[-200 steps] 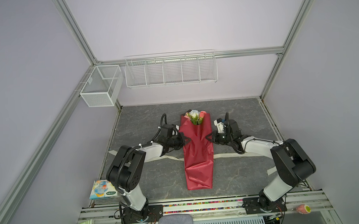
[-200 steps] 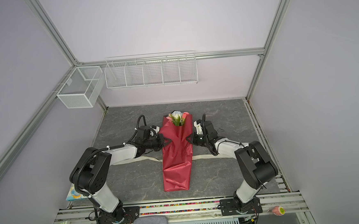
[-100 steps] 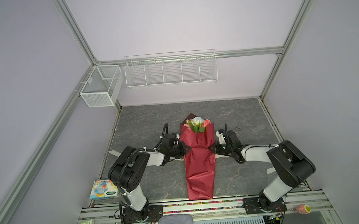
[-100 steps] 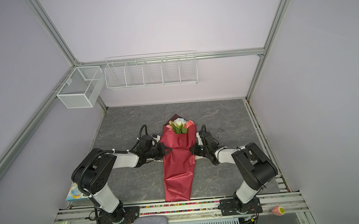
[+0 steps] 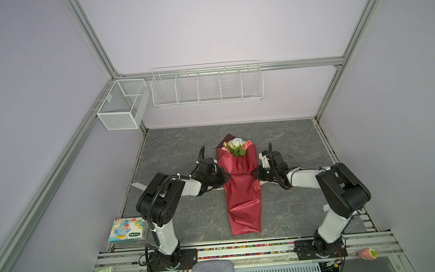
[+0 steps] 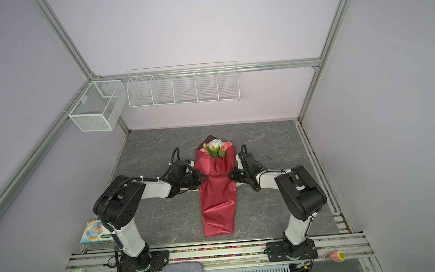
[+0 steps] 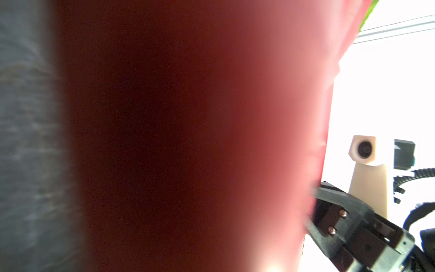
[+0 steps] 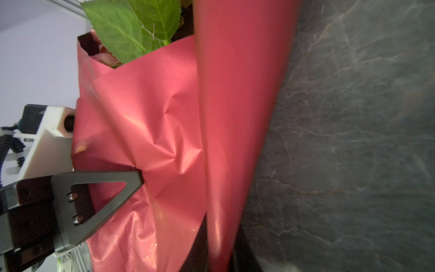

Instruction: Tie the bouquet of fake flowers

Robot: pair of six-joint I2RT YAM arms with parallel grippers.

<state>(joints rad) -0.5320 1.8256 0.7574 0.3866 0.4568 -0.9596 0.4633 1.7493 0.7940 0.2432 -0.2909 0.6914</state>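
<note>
The bouquet of fake flowers (image 5: 242, 192) lies flat on the grey marbled tabletop (image 5: 186, 149), squarely between the two sets of jaws. Its rose heads are on the far side of them and the long red tail of the wrap is on the near side.

The left gripper (image 5: 226, 178) is closed at the waist of the wrap. In the right wrist view its fingertip (image 8: 134, 175) sits where the red paper's creases converge, which reads as a pinch on the paper itself. The right gripper (image 5: 253, 172) touches the opposite edge of the wrap. Its fingers (image 7: 329, 195) look slightly parted, but the blurred paper hides the tips, so I cannot tell whether they grip anything.

No band circles the wrap, so the tying proper looks not yet begun; this seems to be the gathering and positioning step. A cream ribbon (image 5: 137, 185) shows behind the left jaws, running toward the bouquet under the arm.

The next move probably calls for each gripper to let go of the paper, take a ribbon end and cross it over the waist. The glossy paper may spring open once it is released.
</note>
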